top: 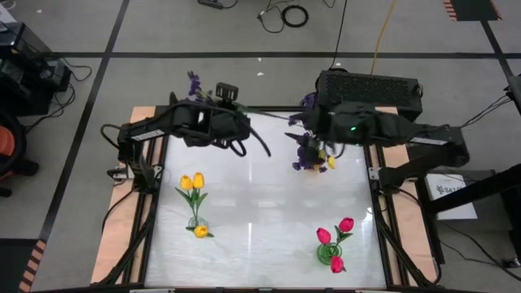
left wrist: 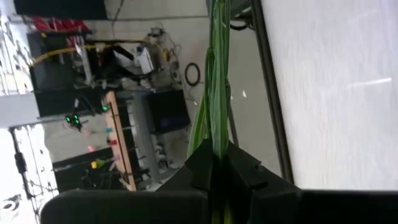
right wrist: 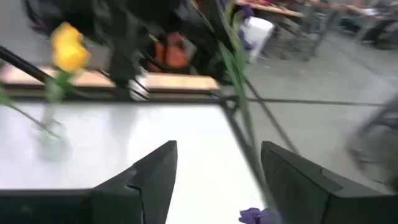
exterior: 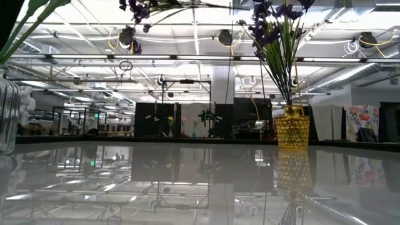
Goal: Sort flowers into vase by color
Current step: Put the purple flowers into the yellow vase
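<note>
My left gripper (top: 212,96) is over the table's far left part, shut on a purple sprig (top: 194,81). The sprig's blossoms (exterior: 140,7) show at the top of the low view. My right gripper (top: 313,130) hangs open over the far right part, beside the purple sprigs (top: 309,153) that stand in a yellow vase (exterior: 292,128). A green stem (right wrist: 239,93) crosses in front of its fingers. Yellow tulips (top: 194,185) stand in a clear vase near left. Pink-red tulips (top: 335,232) stand in a green vase near right. My left gripper pinches the sprig's bundled green stems (left wrist: 217,146) between its two fingers. The stems run on past the fingertips, along the fingers. The sprig is lifted clear of the table and lies roughly level, with the blossom end toward the table's far left.
The white tabletop (top: 260,203) lies bare in the middle, between the vases. The clear vase (exterior: 6,112) stands at the low view's left edge. A black box (top: 370,85) sits behind the right arm, and cables lie on the floor beyond the far edge.
</note>
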Action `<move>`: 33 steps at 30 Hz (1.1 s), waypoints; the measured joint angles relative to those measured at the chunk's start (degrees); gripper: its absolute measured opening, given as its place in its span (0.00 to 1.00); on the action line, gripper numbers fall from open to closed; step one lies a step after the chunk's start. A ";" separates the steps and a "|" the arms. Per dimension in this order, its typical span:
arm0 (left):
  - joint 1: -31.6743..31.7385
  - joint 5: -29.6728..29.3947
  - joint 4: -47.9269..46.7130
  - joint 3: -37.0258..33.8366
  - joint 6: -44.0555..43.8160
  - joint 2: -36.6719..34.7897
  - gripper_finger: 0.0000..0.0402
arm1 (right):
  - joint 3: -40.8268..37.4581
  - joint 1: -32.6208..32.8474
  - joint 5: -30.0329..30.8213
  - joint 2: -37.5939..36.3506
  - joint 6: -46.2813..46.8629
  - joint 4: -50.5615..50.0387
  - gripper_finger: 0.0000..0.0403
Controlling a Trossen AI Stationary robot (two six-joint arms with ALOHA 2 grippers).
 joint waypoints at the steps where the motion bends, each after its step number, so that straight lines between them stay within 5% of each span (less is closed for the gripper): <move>1: -0.61 -0.28 0.01 0.00 0.00 -0.17 0.06 | 0.36 0.42 1.60 1.09 -0.93 -0.13 0.56; 6: -3.90 -2.23 0.02 -0.02 0.01 -0.80 0.06 | 1.34 1.14 8.92 5.26 -3.67 0.80 0.52; 11: -7.37 -4.15 0.02 -0.04 0.00 -0.73 0.06 | 1.35 1.10 9.68 7.26 -3.86 1.52 0.41; 22: -9.12 -6.46 0.04 -0.04 0.11 -0.73 0.06 | 1.35 2.69 9.43 8.26 -3.11 1.81 0.04; 33: -10.02 -7.27 1.48 -0.04 0.29 -0.71 0.14 | 1.37 3.25 9.46 8.26 -0.28 -1.69 0.00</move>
